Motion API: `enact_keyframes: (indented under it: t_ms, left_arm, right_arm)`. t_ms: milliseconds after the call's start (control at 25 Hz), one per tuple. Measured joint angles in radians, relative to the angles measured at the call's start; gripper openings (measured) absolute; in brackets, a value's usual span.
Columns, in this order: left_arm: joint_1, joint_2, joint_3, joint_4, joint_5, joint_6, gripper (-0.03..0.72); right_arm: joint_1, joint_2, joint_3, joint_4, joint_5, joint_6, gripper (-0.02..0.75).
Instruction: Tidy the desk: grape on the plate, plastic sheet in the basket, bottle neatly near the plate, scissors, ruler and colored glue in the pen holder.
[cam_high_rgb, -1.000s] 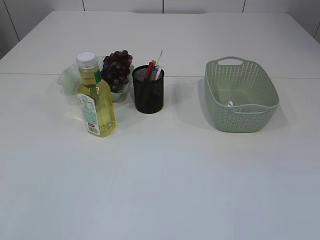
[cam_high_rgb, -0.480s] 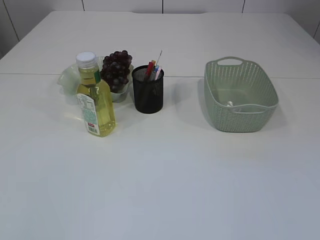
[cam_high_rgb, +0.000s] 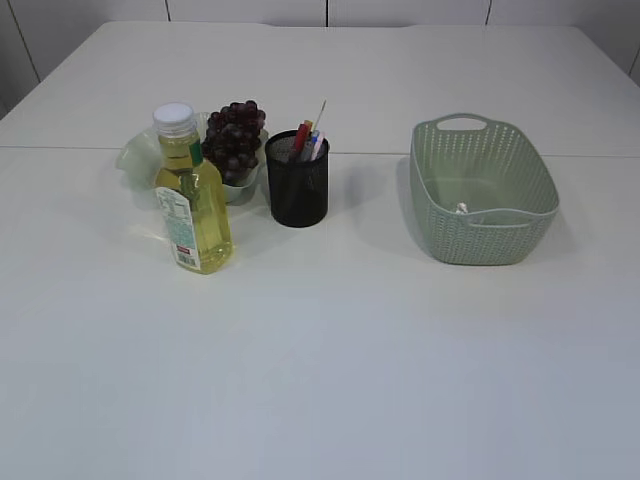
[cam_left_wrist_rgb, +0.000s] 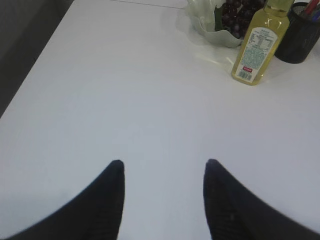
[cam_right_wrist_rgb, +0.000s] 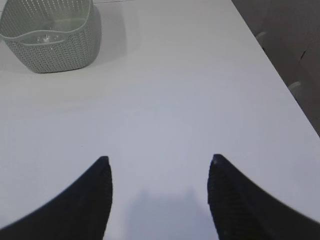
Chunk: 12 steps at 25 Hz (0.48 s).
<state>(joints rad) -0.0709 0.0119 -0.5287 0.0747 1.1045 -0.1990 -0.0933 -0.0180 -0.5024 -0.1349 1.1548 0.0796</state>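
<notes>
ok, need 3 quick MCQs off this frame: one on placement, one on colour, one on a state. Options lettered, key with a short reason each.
1. Where does the oil bottle stand?
A. inside the basket
B. in front of the plate of grapes
C. to the right of the pen holder

2. What colour is the basket?
A. pale green
B. black
C. red

3. How are the two grippers?
A. both shut on objects
B. left shut on the bottle, right open
C. both open, holding nothing

Key:
1 B, it stands upright just in front of the plate and grapes, left of the pen holder.
2 A, the woven walls are pale green.
3 C, left gripper and right gripper show spread fingers over bare table.
</notes>
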Motion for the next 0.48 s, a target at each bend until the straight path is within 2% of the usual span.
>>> enact_keyframes:
  t_ms: [320,480]
  left_arm:
    - [0.002,0.000,0.000,0.000,0.000,0.000,0.379]
    - [0.002,0.000,0.000,-0.003,0.000,0.031,0.367]
  right_arm:
    - [-0.002,0.000,0.000,0.008,0.000,-0.006,0.477]
    - [-0.002,0.000,0.000,0.086,0.000,-0.119,0.477]
